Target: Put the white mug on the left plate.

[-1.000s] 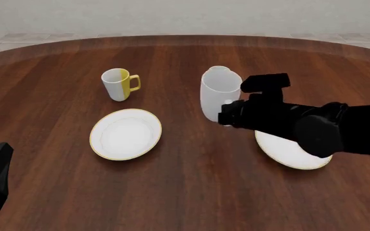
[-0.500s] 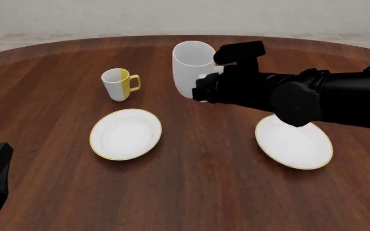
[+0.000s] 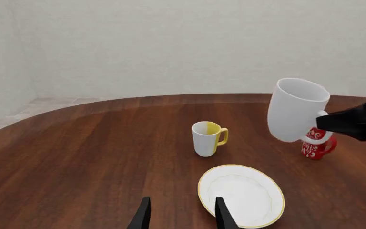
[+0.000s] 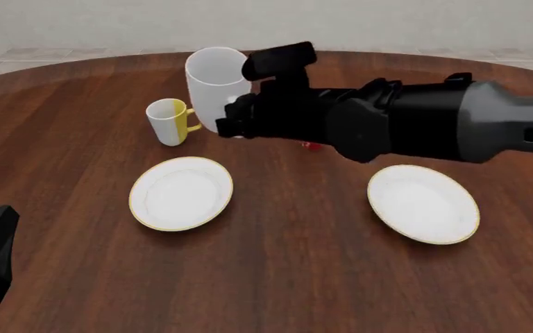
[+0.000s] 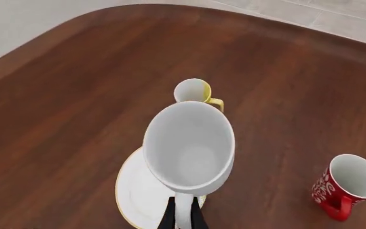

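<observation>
Right hand clamped on the white mug handle, holding it in the air above the table, beyond the left plate and beside the yellow-handled mug. Mug near upright, long axis slightly tilted, mouth up, handle toward the right arm. Left hand low near the table, fingers parted, holding nothing.

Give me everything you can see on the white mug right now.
The white mug is tall, plain, glossy and ceramic-looking, all white with a loop handle. It is empty, its open mouth showing a clean interior in the right wrist view. The right claw is shut on its handle and holds it in the air, slightly tilted, clear of the table. It hangs beside the white-and-yellow mug, partly over the far edge of the left plate, touching nothing else.
</observation>
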`<state>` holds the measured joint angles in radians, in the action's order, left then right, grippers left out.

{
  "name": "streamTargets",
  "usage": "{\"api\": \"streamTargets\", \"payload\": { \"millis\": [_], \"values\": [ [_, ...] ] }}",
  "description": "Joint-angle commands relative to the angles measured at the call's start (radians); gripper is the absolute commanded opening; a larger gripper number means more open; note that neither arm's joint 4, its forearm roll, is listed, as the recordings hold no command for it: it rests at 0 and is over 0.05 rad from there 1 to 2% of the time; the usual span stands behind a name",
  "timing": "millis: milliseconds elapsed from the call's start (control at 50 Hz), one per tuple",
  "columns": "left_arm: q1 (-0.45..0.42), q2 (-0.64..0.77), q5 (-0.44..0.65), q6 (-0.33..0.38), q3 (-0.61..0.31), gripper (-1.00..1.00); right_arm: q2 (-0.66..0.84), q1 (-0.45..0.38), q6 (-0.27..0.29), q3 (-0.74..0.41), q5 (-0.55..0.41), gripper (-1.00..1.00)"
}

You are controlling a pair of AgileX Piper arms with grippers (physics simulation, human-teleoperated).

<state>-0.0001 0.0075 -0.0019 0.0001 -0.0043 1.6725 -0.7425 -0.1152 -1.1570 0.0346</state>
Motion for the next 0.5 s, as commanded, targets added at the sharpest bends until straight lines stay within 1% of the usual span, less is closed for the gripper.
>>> {"api": "streamTargets", "payload": {
  "millis": [20,140,500],
  "values": [
    [0.000,0.000,0.000,0.000,0.000,1.00,0.072,-0.062,0.003,-0.104,-0.024,-1.00],
    [0.000,0.000,0.000,0.000,0.000,1.00,0.104,-0.090,-0.007,-0.130,-0.023,-1.00],
    [0.000,0.000,0.000,0.000,0.000,1.00,0.150,-0.130,-0.019,-0.157,-0.022,-1.00]
  ]
}}
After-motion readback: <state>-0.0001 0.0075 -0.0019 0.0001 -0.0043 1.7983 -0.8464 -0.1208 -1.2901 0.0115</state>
